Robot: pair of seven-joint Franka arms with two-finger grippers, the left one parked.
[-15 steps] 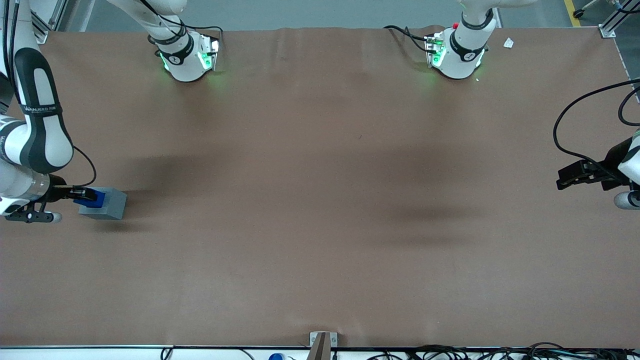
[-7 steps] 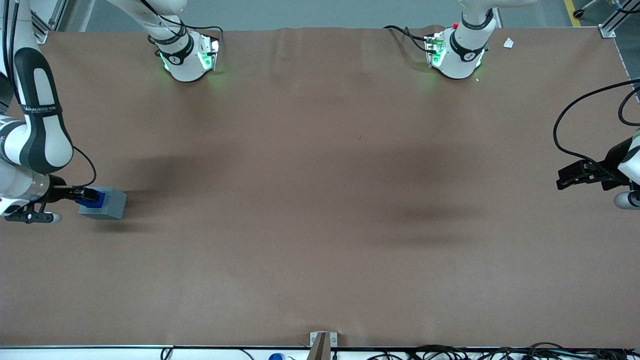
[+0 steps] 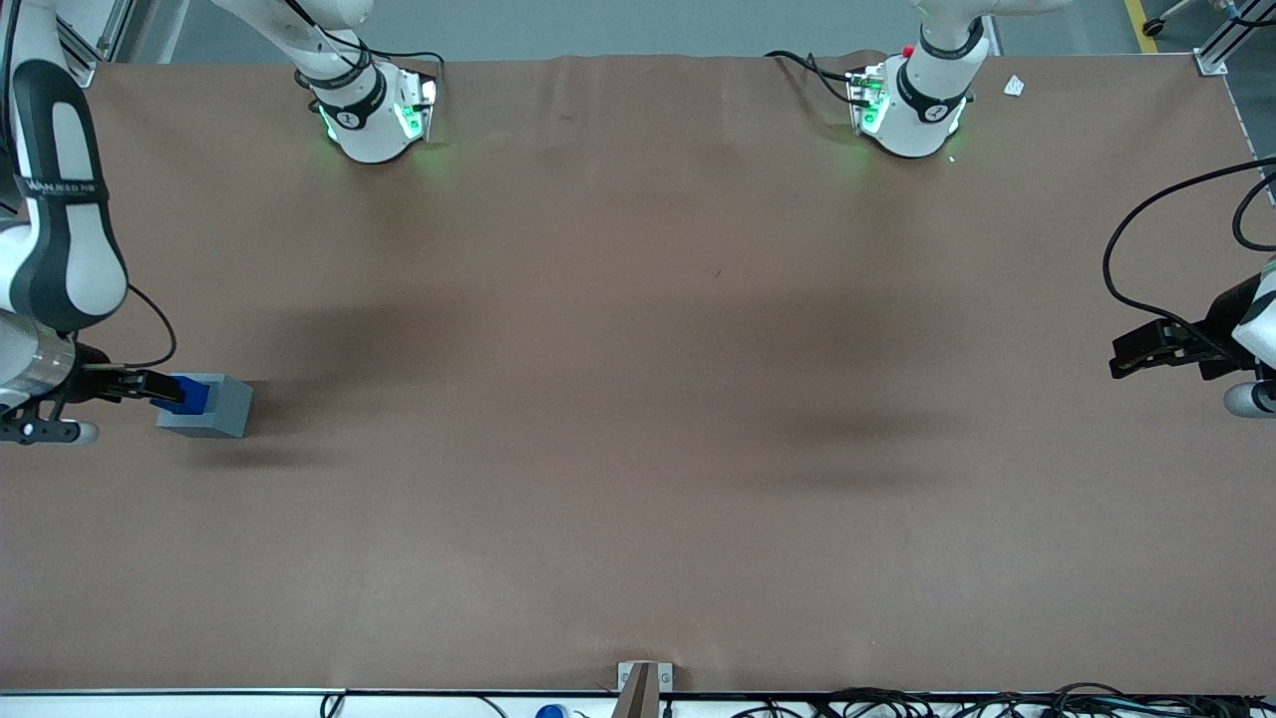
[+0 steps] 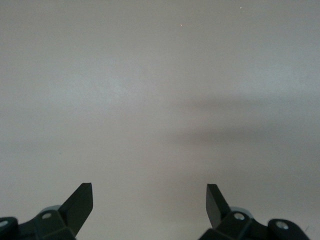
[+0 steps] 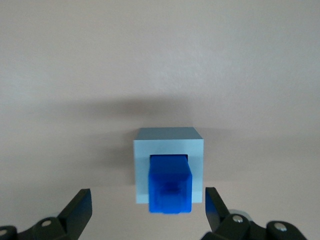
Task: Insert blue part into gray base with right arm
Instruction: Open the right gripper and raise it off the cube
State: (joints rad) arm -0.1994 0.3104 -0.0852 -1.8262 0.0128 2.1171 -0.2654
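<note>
The blue part [image 3: 195,393] stands in the square recess of the gray base [image 3: 221,411], near the working arm's end of the brown table. Its upper portion sticks out above the base. In the right wrist view the blue part [image 5: 171,185] sits in the gray base [image 5: 145,150]. My right gripper [image 3: 164,391] is open and empty, above the blue part. In the wrist view the gripper [image 5: 147,194] has its fingers [image 5: 80,205] spread wide on either side of the block, touching neither part.
The two arm bases [image 3: 374,115] [image 3: 912,105] stand on the table edge farthest from the front camera. A small metal bracket [image 3: 643,683] sits at the nearest edge, with cables along it. The parked gripper [image 3: 1161,349] hangs at the parked arm's end.
My right gripper has risen from the blue part. The blue part stays in the gray base.
</note>
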